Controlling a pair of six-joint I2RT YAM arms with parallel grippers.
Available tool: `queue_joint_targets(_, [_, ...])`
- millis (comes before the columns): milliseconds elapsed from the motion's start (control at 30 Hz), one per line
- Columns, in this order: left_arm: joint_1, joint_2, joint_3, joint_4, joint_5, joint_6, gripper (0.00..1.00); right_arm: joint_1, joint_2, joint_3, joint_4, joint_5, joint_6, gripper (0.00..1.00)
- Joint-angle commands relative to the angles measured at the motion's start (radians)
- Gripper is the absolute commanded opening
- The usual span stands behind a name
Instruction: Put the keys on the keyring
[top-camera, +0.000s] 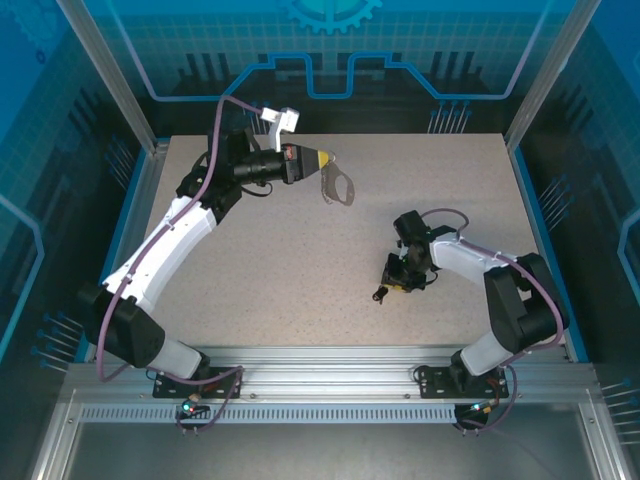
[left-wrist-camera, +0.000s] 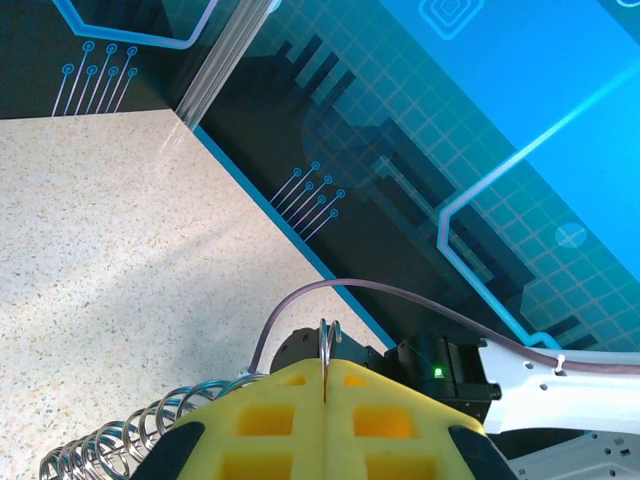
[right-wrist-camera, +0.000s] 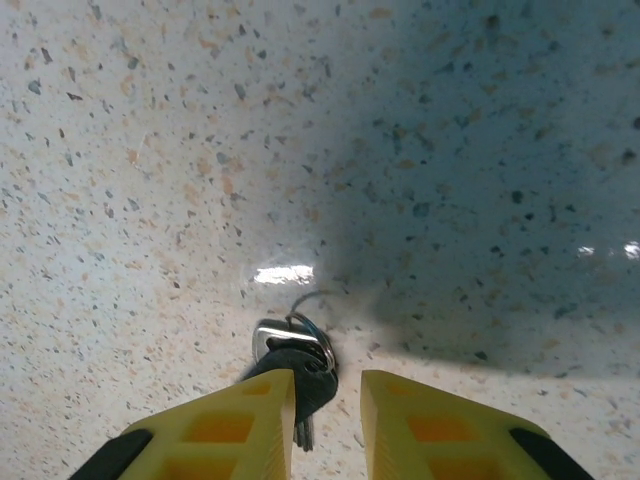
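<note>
A speckled beige desk (top-camera: 300, 270) is enclosed by blue circuit-patterned walls (top-camera: 430, 40); aluminium posts (top-camera: 112, 75) are set at its far corners.

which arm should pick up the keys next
Right. The right gripper sits low over the keys, jaws apart with the keys partly between them. The left gripper is far across the table, shut on the keyring.

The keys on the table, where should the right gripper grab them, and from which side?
Probably the black head of the keys, from above, pinching across its width. They lie flat on the table, and the head is the bulkiest part; the thin ring beside it offers little grip.
</note>
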Motion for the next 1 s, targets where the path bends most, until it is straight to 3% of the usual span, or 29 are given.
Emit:
queue_joint_targets(0, [-0.004,-0.042,0.001,-0.006,0.023,0.037,0.00,0.015,0.024,0.006,0.017,-0.008,0.020,0.22])
queue_joint_targets(333, [-0.004,-0.038,0.002,0.008,0.031,0.037,0.00,0.020,0.055,0.018,0.027,-0.020,0.027,0.16])
queue_joint_targets(633, [-0.004,-0.039,-0.008,0.022,0.036,0.027,0.00,0.021,0.046,0.016,0.043,-0.032,0.027,0.00])
queue_joint_targets(967, [-0.004,-0.046,-0.011,0.016,0.037,0.049,0.00,-0.015,-0.122,0.082,0.032,-0.047,-0.054,0.00])
